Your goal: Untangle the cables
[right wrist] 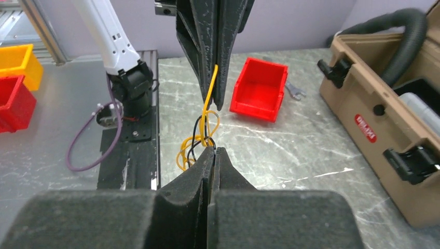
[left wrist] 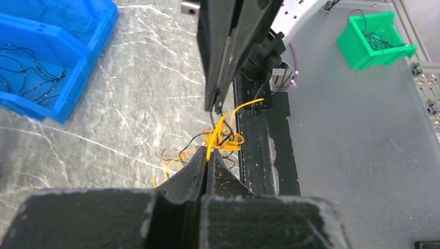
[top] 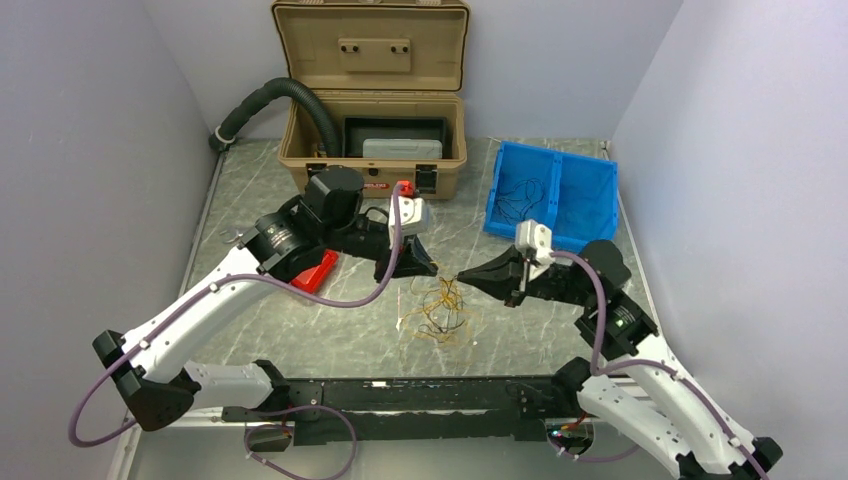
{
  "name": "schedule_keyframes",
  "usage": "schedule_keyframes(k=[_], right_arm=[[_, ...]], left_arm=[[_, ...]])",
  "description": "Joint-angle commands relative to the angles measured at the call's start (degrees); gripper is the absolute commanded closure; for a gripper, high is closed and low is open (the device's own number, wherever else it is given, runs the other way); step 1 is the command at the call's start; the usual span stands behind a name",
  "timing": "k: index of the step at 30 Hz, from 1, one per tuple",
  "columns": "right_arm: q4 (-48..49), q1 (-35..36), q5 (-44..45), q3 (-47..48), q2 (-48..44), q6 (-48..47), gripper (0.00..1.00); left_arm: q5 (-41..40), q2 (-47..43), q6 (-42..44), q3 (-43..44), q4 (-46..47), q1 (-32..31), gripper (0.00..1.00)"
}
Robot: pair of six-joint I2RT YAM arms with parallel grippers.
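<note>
Left gripper (left wrist: 207, 155): fingers pressed together on a yellow strand (right wrist: 211, 88), which runs taut out of the tips. Right gripper (right wrist: 214, 151): fingers closed too, seemingly nipping a black strand (right wrist: 198, 129) at the very tips. The tangle (top: 440, 312) sags just below and between the two sets of tips, its lower loops clear of the table (top: 300, 330). The wire looks thin, light, springy and slick-coated, so it is likely to slip. Best hold is one strand close to the knot, never the clump.
</note>
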Motion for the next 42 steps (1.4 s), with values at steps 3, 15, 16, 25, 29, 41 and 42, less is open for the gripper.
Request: schedule_keyframes(k=[3,15,16,25,29,41,42], right_arm=[[1.22,0.15,11.08,-1.47,-5.61,2.71,1.0],[-6.98,0.05,70.12,-4.51,-11.05,33.68,1.0],[-8.65,0.04,73.85,-4.57,-11.58,35.22,1.0],[-26.76,0.04,104.75,-2.11,-17.27,42.77,1.0],[-29.0,0.0,114.1,-0.65,-19.79,40.11,1.0],[-20.92,0.14,124.79,3.03,-21.62,23.03,1.0],[-18.02,0.12,124.06,2.62,-22.09,20.3,1.0]], left_arm=[[-6.04,-2.08,-1.48,0.02,3.23,-0.31,1.0],[-28.56,-5.09,-17.89,-13.8,14.15,3.13,1.0],[-29.38,-5.47,-19.29,-14.79,14.37,4.39,1.0],[-37.09,-11.0,-27.57,-20.55,8.88,20.36,1.0],[-37.4,-12.52,-28.64,-21.54,6.5,26.34,1.0],[-43.86,-14.86,-30.84,-22.57,4.17,30.87,1.0],[-44.8,-15.17,-31.01,-22.53,3.99,31.02,1.0]])
